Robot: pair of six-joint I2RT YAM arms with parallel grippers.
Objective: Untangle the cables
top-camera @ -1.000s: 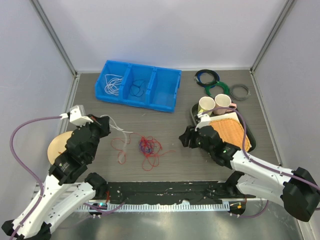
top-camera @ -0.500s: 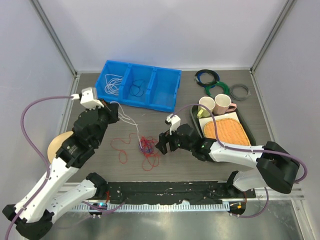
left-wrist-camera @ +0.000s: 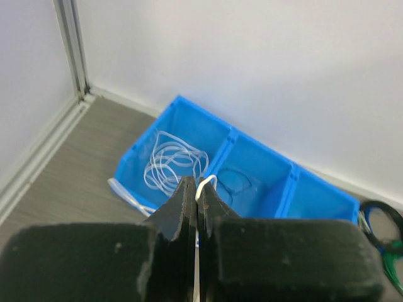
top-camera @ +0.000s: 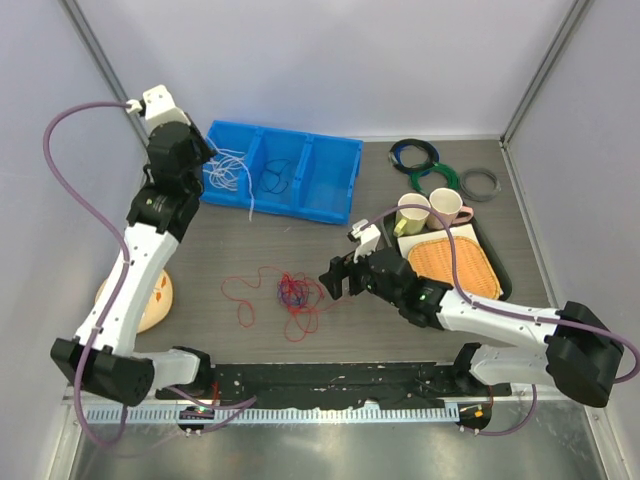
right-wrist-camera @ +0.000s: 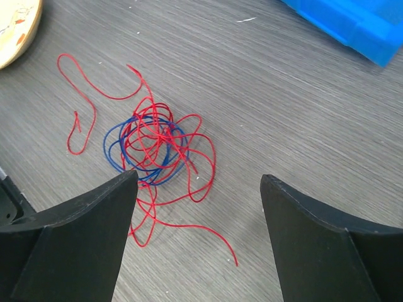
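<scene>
At the far left of the table (top-camera: 200,250), a plate (top-camera: 155,300) lies partly hidden behind the left arm, which reaches up and back toward the bin (top-camera: 330,185). The left gripper (top-camera: 203,163) hangs over the bin's left compartment, its jaws pressed together on a white cable (left-wrist-camera: 205,183); a small loop of it sticks out past the tips in the left wrist view. From above, one strand of this cable (top-camera: 250,203) drops straight across the bin's front wall, its long axis running front to back, the free end pointing toward the near edge. A white coil (top-camera: 228,170) lies in that left compartment, and a dark cable (top-camera: 272,181) is curled in the middle one. On the open table in front of the bin lies the tangle: a red cable (top-camera: 297,305) knotted with a blue cable (top-camera: 291,291). The heap stretches mostly left to right, with a long red loop trailing off to the left toward the plate and a shorter red tail pointing right. In the right wrist view the blue loops (right-wrist-camera: 116,150) sit inside the red ones (right-wrist-camera: 157,135). Just right of the tangle, the right gripper (top-camera: 334,279) is low over the table with its fingers (right-wrist-camera: 82,233) spread wide, holding nothing. Further right, a tray (top-camera: 503,280) carries two mugs (top-camera: 430,210), and coiled rings (top-camera: 430,165) lie behind it.
</scene>
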